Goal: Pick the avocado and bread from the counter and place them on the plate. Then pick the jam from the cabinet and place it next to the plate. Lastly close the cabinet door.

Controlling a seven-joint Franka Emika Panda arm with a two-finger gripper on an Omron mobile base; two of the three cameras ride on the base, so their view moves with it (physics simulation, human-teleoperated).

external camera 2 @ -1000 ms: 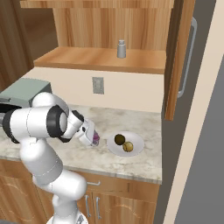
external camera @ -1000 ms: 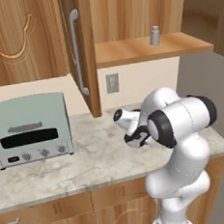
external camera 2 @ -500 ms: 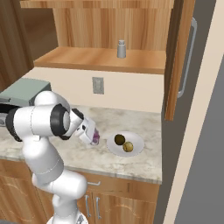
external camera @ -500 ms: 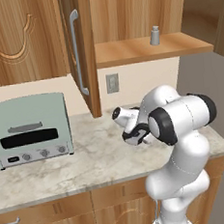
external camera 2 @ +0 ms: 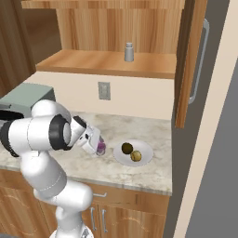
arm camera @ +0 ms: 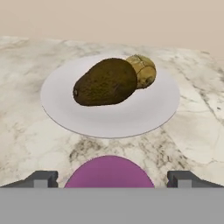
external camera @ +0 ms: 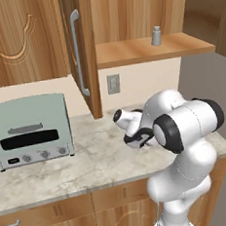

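The white plate (arm camera: 65,116) lies on the counter (arm camera: 26,140) and carries the dark avocado (arm camera: 105,82) with the tan bread (arm camera: 142,70) touching it behind. The purple jam (arm camera: 109,173) stands on the counter just in front of the plate. My gripper (arm camera: 111,179) is open around it, and each fingertip (arm camera: 41,179) stands off the jar's sides. From the right base camera the jam (external camera 2: 100,148) sits left of the plate (external camera 2: 145,159), avocado (external camera 2: 126,148) and bread (external camera 2: 136,156), with the gripper (external camera 2: 98,144) low over it. The cabinet door (external camera: 80,54) hangs open.
A grey shaker bottle (external camera: 156,35) stands on the cabinet shelf (external camera: 143,51). A pale green toaster oven (external camera: 31,130) occupies the counter's left part. The open door (external camera 2: 190,60) juts out over the counter to the right of the plate. A wall outlet (external camera 2: 104,90) sits behind.
The jaws have spread wide and let go of the jam, which now stands on the counter beside the plate. The arm has barely moved.
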